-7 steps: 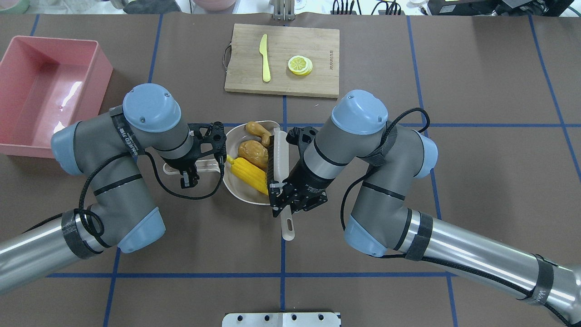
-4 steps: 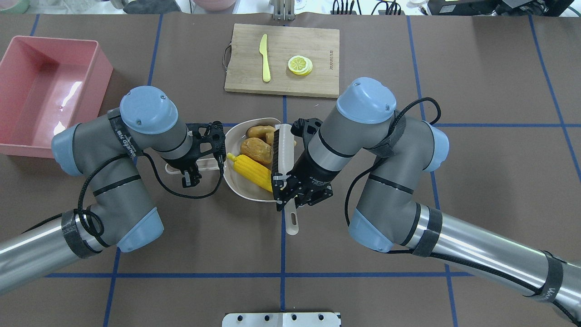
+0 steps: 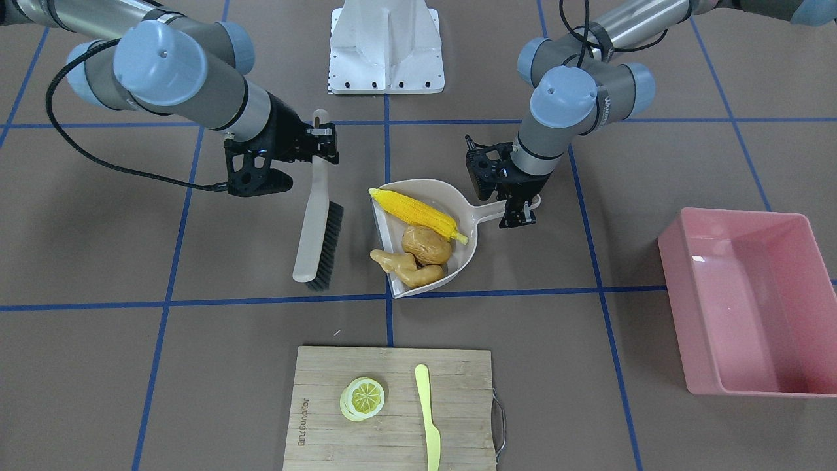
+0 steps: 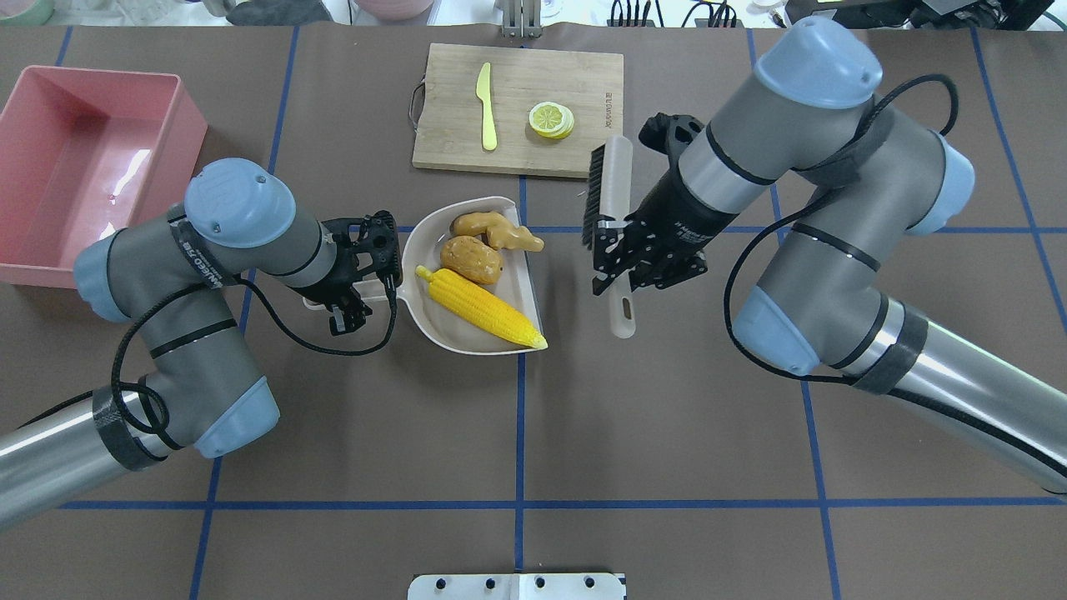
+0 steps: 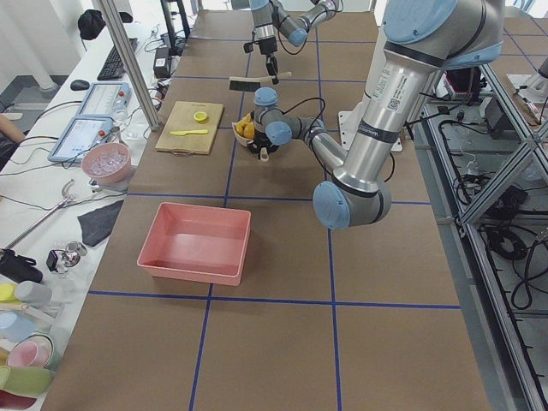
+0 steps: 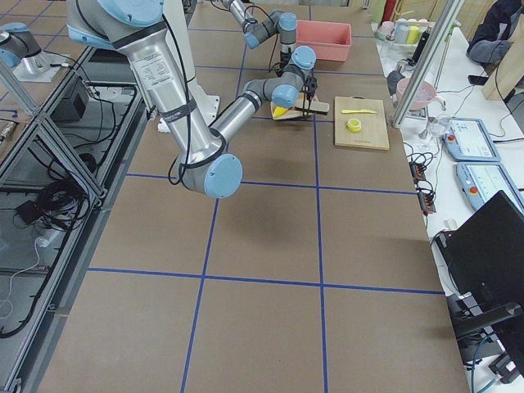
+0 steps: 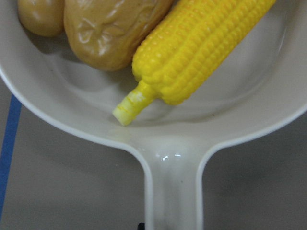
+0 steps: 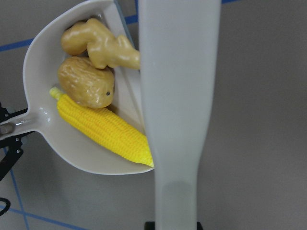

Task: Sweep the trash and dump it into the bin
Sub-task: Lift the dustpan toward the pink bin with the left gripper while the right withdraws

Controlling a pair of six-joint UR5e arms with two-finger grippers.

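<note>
The yellow corn cob [image 4: 483, 308], brown potato [image 4: 471, 258] and tan ginger root [image 4: 496, 229] lie in the beige dustpan [image 4: 442, 327] at the table's middle. My left gripper [image 4: 354, 292] is shut on the dustpan's handle [image 7: 172, 191]. My right gripper [image 4: 621, 262] is shut on the handle of a beige brush [image 4: 613, 175] with black bristles, held to the right of the dustpan and apart from it. The pink bin [image 4: 187, 142] stands at the far left and is empty. The right wrist view shows the brush handle [image 8: 177, 96] over the dustpan's open edge.
A wooden cutting board [image 4: 583, 92] at the back middle carries a pale yellow knife [image 4: 485, 108] and a lemon slice [image 4: 550, 119]. A metal base plate [image 4: 517, 586] sits at the near edge. Blue tape lines cross the brown table.
My right gripper has drawn the brush away from the dustpan, to the right and toward the cutting board. The dustpan has shifted a little to the left in my left gripper, and the corn has turned inside it.
</note>
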